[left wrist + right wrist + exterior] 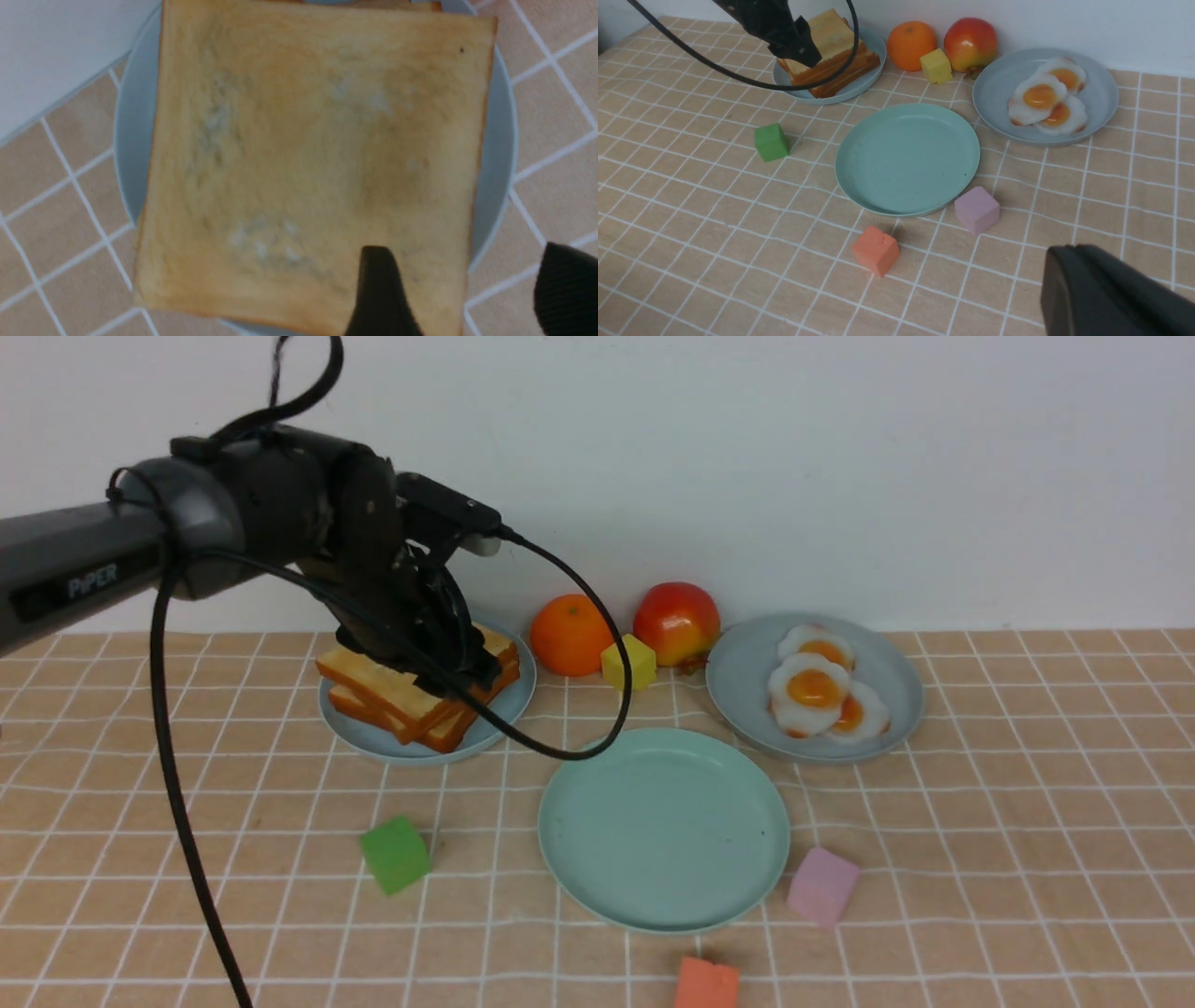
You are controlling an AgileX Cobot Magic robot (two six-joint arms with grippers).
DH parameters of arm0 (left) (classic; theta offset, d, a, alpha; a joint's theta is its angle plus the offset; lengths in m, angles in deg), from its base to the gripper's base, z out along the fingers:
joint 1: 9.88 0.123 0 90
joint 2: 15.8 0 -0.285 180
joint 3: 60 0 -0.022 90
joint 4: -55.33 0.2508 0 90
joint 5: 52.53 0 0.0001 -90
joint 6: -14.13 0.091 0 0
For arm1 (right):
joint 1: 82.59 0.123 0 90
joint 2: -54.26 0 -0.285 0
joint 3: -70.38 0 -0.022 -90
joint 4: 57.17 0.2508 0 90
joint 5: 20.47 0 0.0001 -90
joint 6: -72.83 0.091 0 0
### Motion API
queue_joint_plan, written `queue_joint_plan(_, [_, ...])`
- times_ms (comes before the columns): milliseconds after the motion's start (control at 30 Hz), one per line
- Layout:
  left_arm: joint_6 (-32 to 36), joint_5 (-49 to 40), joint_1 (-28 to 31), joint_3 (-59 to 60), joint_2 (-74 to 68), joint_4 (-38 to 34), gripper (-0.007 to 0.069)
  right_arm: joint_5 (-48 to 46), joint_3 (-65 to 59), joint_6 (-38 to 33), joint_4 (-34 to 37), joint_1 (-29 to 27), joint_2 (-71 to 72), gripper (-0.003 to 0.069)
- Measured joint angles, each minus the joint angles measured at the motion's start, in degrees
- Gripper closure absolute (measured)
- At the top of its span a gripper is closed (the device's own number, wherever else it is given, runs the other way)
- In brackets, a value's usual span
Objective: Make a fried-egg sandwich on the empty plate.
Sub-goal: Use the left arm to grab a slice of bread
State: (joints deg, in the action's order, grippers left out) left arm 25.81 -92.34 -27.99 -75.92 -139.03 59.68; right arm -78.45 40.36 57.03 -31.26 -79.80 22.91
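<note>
Empty plate (pixel 664 831), mint green, sits mid-table on the checked cloth (pixel 1027 821), nothing on it. Pink cube (pixel 822 886) just beside its right front rim, orange-red cube (pixel 707 985) in front, green cube (pixel 396 854) to its left. Behind left: toast stack (pixel 378 686) on a grey-blue plate (pixel 509 709). Behind right: three fried eggs (pixel 814 689) overlapping on a second grey-blue plate (pixel 896 691). Orange (pixel 569 635), yellow cube (pixel 628 662) and apple (pixel 676 621) between those plates, by the wall. Left gripper (pixel 467 667) is at the toast stack, jaws apart: one finger (pixel 380 289) over the top slice, the other past its edge. Right gripper (pixel 1111 294) is only partly in view, jaws shut.
</note>
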Motion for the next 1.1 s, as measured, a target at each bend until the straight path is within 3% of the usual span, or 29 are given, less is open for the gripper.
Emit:
queue_joint_plan(233, [0.2,4.8,-0.1,-0.1,-3.4,5.5,0.0149,-0.1,0.0,-0.1,0.0,0.0,-0.1,0.0668])
queue_joint_plan(1100, [1.8,2.3,-0.2,-0.6,-2.4,2.2,0.0152,-3.5,0.0,-0.2,1.5,0.0,-0.1,0.0655])
